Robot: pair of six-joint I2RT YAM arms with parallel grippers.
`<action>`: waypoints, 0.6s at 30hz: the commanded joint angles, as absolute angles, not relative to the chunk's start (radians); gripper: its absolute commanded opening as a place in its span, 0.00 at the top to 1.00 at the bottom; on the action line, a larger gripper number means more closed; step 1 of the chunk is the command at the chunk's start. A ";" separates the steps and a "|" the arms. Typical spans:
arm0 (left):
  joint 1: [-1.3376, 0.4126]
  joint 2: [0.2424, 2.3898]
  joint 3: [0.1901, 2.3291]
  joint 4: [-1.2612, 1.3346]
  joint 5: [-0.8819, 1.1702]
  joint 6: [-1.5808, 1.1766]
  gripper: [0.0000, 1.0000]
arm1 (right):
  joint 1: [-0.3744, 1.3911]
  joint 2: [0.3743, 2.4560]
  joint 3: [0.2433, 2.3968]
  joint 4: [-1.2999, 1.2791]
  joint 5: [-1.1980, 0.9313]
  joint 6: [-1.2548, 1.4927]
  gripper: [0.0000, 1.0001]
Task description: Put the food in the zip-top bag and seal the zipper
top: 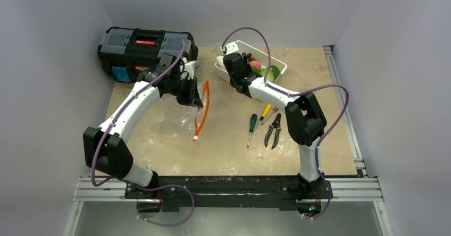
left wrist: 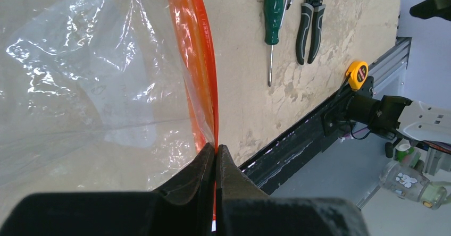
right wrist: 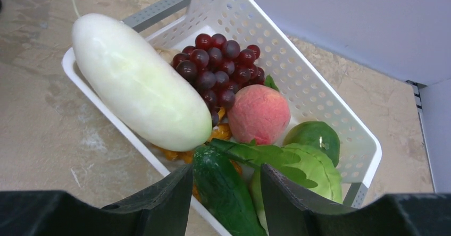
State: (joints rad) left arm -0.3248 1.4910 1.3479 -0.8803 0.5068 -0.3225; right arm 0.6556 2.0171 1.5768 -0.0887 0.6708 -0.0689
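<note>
Top: zip-top bag (top: pixel 180 120) lies on counter (top: pixel 319 140), 9 o'clock of centre. Zipper (top: pixel 202 111) is on its 3 o'clock edge, at left tool (top: pixel 198 100). Basket (top: pixel 280 66) at 1 o'clock.
Left wrist: tool clamped tight on the orange zipper.
Right wrist: right tool (right wrist: pixel 225 168) half open, straddling cucumber (right wrist: pixel 220 188) in basket; contact unclear. Peach (right wrist: pixel 259 114), cabbage (right wrist: pixel 314 167), white vegetable (right wrist: pixel 138 87) also inside.

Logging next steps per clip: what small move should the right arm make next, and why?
Probably lower the right gripper and close its fingers on the dark green cucumber: they stand open on either side of it at the white basket's near edge. The left gripper is shut on the orange-red zipper of the zip-top bag, where no food shows.
</note>
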 commanded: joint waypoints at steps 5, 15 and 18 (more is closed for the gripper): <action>-0.322 1.493 1.348 -0.855 0.531 -0.333 1.00 | 0.614 2.024 1.629 -0.076 0.613 -0.038 0.53; -0.322 1.496 1.348 -0.855 0.530 -0.333 1.00 | 0.601 2.050 1.625 -0.085 0.533 -0.006 0.54; -0.323 1.497 1.348 -0.855 0.531 -0.334 1.00 | 0.602 2.056 1.633 -0.091 0.526 -0.006 0.53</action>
